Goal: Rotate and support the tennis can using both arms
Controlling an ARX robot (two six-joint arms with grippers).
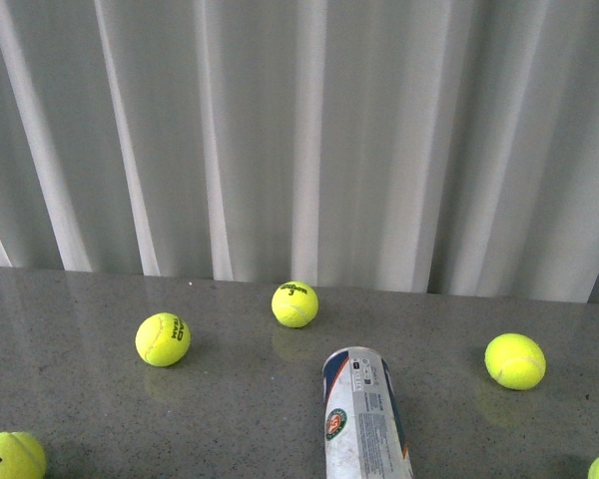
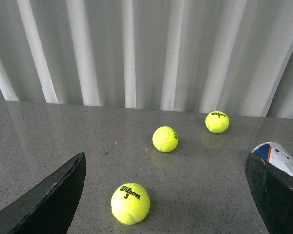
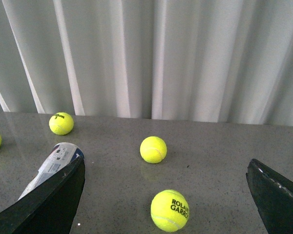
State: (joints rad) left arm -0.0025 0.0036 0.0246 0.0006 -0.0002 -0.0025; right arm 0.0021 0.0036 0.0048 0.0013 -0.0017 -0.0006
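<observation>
Tennis can lay flat on surface, left end effector and right end effector spread empty flanking it; best closed evenly on opposite sides.

Speckled grey stone-like table across the lower frame, smooth and glossy, faintly mirroring, balls of fuzzy yellow felt, can at lower centre, slick printed label over plastic, white cloth curtain above, soft matt folds
</observation>
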